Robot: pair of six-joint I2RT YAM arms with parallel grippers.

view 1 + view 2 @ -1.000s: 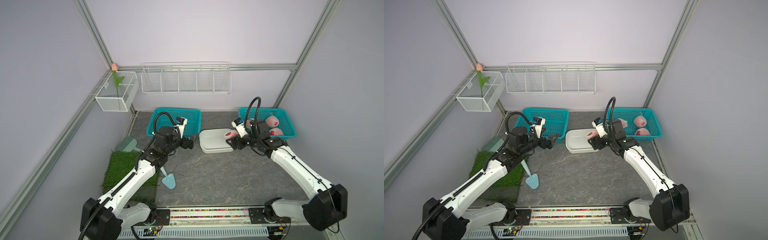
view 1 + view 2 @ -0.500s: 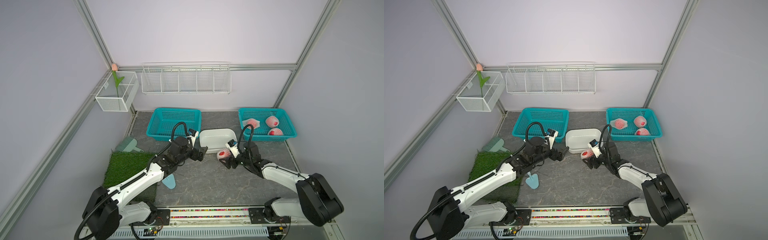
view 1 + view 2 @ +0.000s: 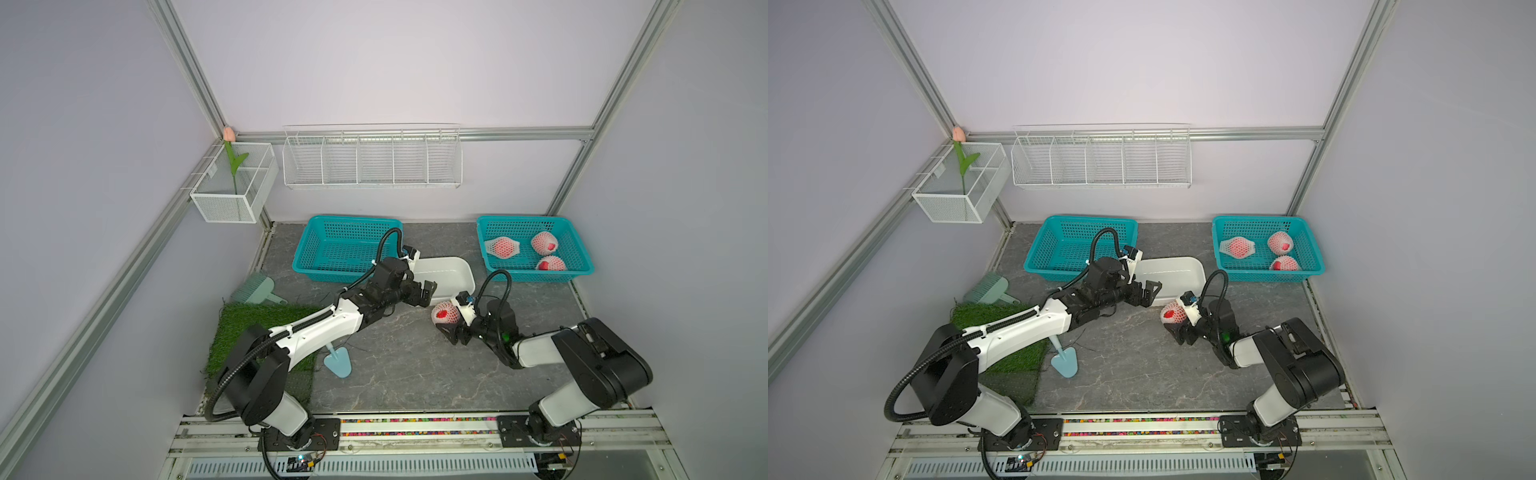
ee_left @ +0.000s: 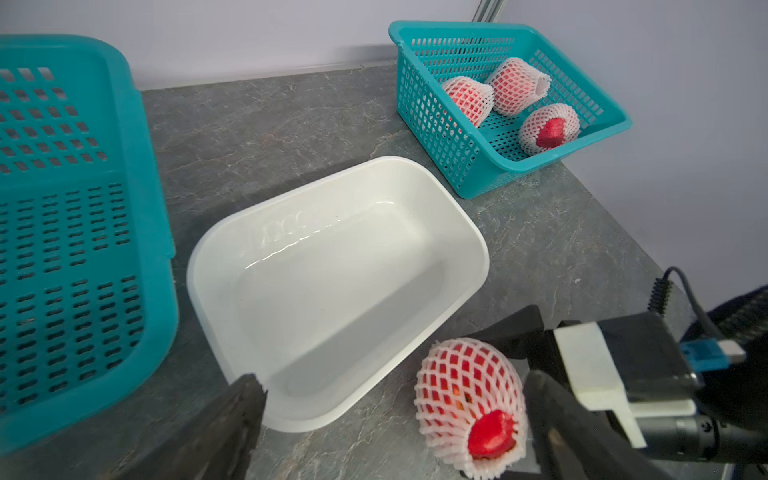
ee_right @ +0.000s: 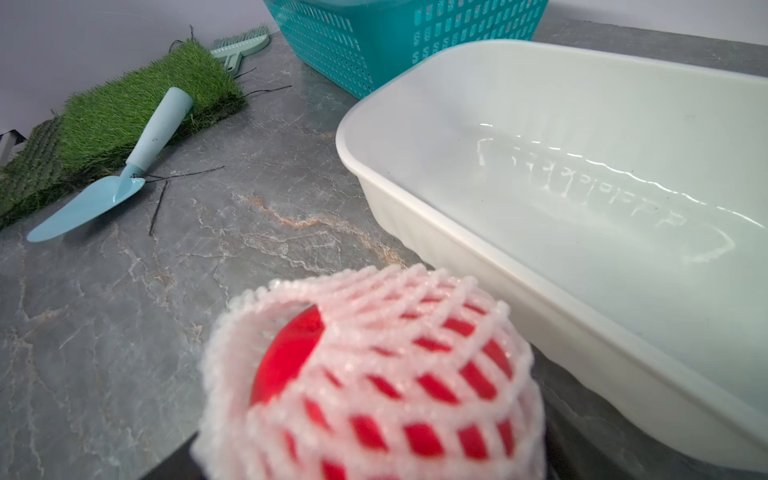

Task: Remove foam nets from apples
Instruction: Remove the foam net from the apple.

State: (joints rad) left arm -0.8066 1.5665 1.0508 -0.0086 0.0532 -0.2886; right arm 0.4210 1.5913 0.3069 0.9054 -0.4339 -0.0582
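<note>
A red apple in a white foam net (image 3: 445, 314) (image 3: 1173, 312) sits between the jaws of my right gripper (image 3: 447, 323) (image 3: 1174, 323), low over the table by the white tub's front corner. The net's open end shows bare red skin (image 4: 490, 432) (image 5: 286, 353). My left gripper (image 3: 427, 293) (image 3: 1153, 291) (image 4: 390, 428) is open at the tub's front edge, a short way from that apple, which lies just ahead of its jaws. Three more netted apples (image 3: 502, 247) (image 3: 544, 242) (image 3: 550, 264) lie in the right teal basket (image 3: 536, 276).
An empty white tub (image 3: 467, 276) stands between an empty teal basket (image 3: 307, 266) and the right one. A blue trowel (image 3: 338, 362), a grass mat (image 3: 245, 336) and a green brush (image 3: 253, 289) lie at the left. White wire racks (image 3: 372, 160) hang on the back wall.
My right arm brought the netted apple from over the tub down to the table in front of it. My left gripper swung from the left basket over to the tub's front edge.
</note>
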